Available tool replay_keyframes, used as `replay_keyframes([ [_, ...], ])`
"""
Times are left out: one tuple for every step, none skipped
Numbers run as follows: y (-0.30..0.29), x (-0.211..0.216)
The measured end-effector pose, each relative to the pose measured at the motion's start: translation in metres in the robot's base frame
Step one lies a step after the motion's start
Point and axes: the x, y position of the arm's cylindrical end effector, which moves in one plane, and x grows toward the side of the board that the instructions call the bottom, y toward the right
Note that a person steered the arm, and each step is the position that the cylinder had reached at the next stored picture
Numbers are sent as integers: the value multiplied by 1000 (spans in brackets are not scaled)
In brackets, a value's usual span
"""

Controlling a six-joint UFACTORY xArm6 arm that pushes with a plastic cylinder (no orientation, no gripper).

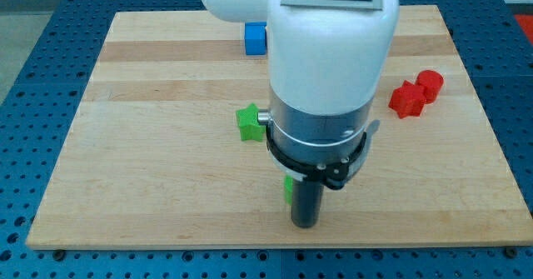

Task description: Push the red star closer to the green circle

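Red blocks [408, 100] two, green [248, 122] two, blue [255, 38] one

Bare board (mid-right) separates my tip [305, 224] from red star [407, 99].

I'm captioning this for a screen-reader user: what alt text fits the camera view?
A white robot arm fills the middle of a wooden board, my tip down near the view's bottom beside a partly hidden green block. A green star lies left; a red star touches a red cylinder right; a blue block sits top.
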Motion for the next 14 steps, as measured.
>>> replay_keyframes([
  [0, -83],
  [0, -113],
  [0, -113],
  [4, -96],
  [16, -59],
  [76, -40],
  [151, -40],
  [243, -65],
  [302, -106],
  [296, -160],
  [270, -183],
  [255, -176],
  [239, -185],
  [229, -190],
])
